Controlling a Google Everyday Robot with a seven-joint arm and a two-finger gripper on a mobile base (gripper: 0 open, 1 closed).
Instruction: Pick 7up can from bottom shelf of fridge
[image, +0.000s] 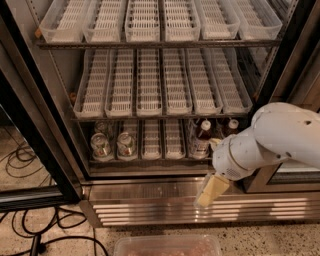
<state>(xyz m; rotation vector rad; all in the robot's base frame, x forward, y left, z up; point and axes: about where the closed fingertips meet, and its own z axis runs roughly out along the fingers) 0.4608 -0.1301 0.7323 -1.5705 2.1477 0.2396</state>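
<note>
The fridge (45, 150) stands open with tiers of white slotted lanes. On the dim bottom shelf (155, 140), two small cans with shiny silver lids stand side by side at the left. I take the left one as the 7up can (100, 145). The other can (126, 145) looks alike, and I cannot tell them apart for sure. Two brown bottles with white caps (202, 138) stand at the right of that shelf. My gripper (210, 192) hangs in front of the steel base grille (150, 207), below and right of the cans and apart from them, with nothing in it.
The white arm (280, 135) covers the shelf's right end. The upper tiers (150, 85) hold bare lanes. The black door frame (30, 130) runs down the left. Cables (30, 235) lie on the floor at the left. A clear plastic tub (167, 246) sits at the bottom edge.
</note>
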